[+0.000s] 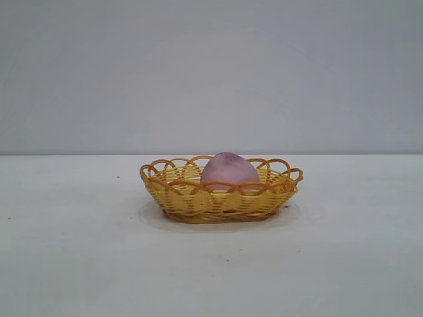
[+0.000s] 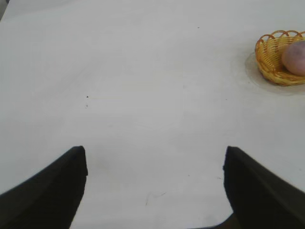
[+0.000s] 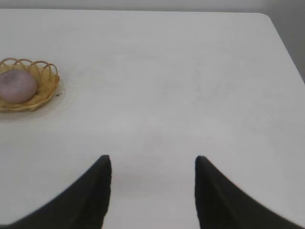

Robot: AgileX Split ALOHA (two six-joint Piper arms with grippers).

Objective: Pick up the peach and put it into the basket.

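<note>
The pink-mauve peach (image 1: pixel 229 170) lies inside the yellow wicker basket (image 1: pixel 178 197) at the middle of the white table. The basket (image 2: pixel 269 59) with the peach (image 2: pixel 295 58) shows far off in the left wrist view. They also show far off in the right wrist view, the basket (image 3: pixel 45 90) holding the peach (image 3: pixel 17 86). My left gripper (image 2: pixel 155 155) is open and empty over bare table, well away from the basket. My right gripper (image 3: pixel 153 162) is open and empty over bare table, also well away. Neither gripper shows in the exterior view.
The white table (image 1: pixel 79 251) runs wide on both sides of the basket. Its far edge and a rounded corner (image 3: pixel 267 19) show in the right wrist view. A grey wall stands behind the table.
</note>
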